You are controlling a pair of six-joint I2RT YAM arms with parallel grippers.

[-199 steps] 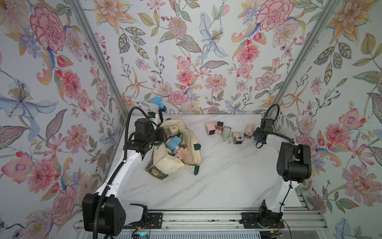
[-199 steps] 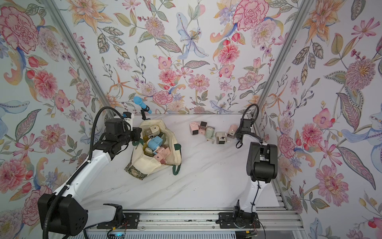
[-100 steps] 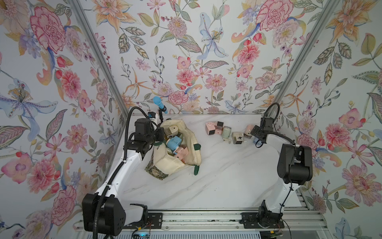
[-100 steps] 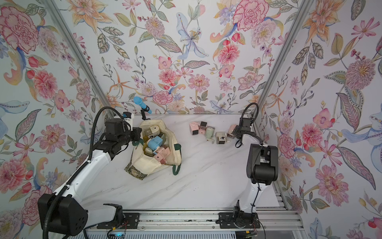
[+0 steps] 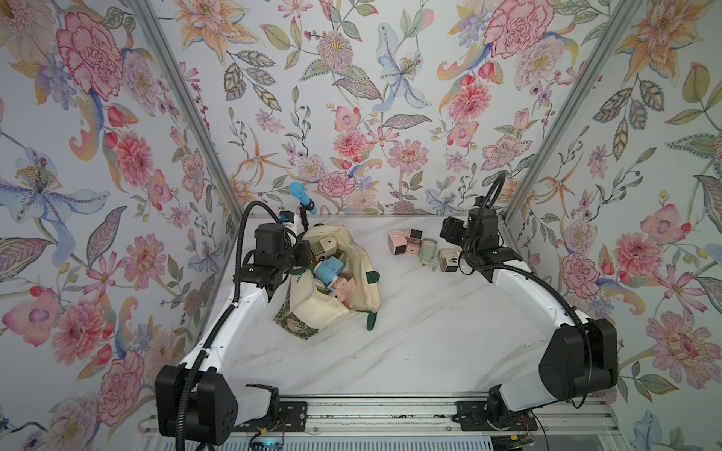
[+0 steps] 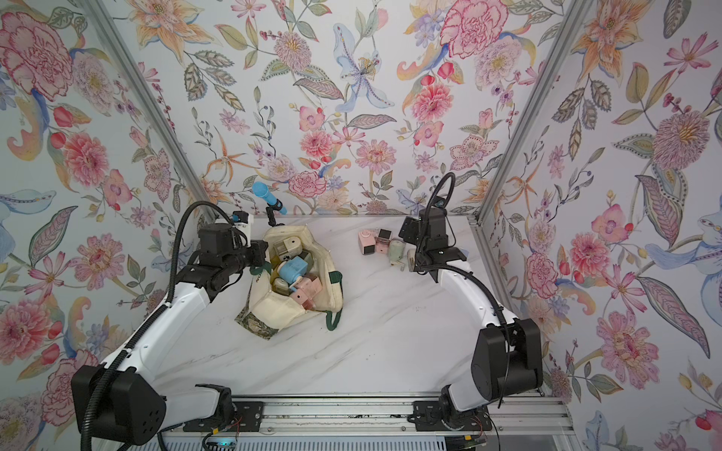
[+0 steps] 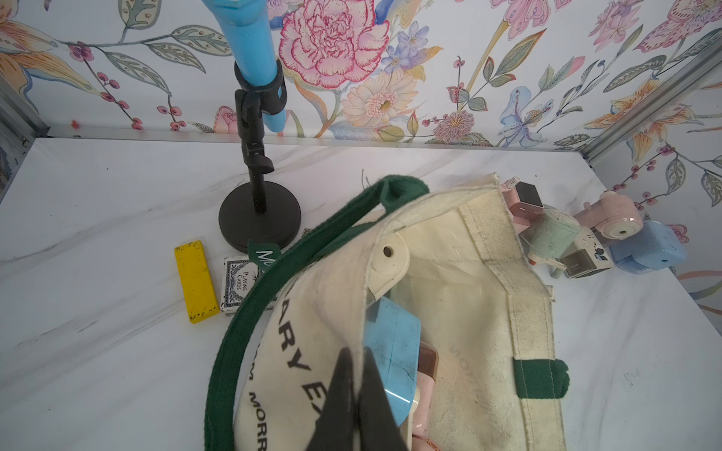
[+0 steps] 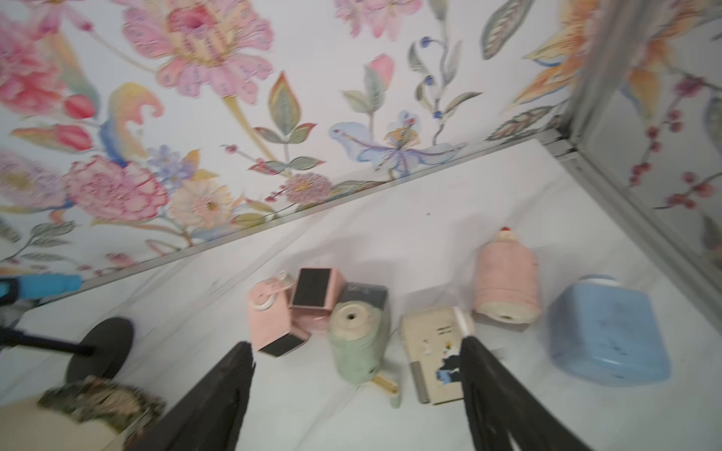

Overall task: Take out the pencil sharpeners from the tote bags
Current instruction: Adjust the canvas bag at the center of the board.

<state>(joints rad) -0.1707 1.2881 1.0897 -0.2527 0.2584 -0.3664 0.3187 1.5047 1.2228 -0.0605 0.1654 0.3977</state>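
Note:
The cream tote bag [image 5: 312, 308] [image 6: 273, 308] lies open at the table's left, green handles loose. Inside it sit several pencil sharpeners, among them a blue one [image 5: 328, 270] [image 7: 394, 343], a pink one [image 5: 344, 291] and a cream one [image 5: 323, 246]. My left gripper [image 5: 302, 254] [image 7: 356, 351] is shut on the bag's near rim and holds the mouth up. More sharpeners stand in a row at the back right: pink [image 8: 269, 316], sage green [image 8: 357, 351], cream [image 8: 433, 351], round pink [image 8: 506, 281], blue [image 8: 605, 336]. Above that row hangs my right gripper [image 5: 449, 230] [image 8: 355, 343], open and holding nothing.
A blue microphone [image 5: 302, 199] on a black stand [image 7: 260, 218] rises behind the bag. A yellow bar [image 7: 195, 281] and a card deck [image 7: 238, 285] lie by its base. Floral walls close the back and both sides.
My right gripper has opened wider and swung left along the row, away from the right wall. The left arm and the bag have stayed put.

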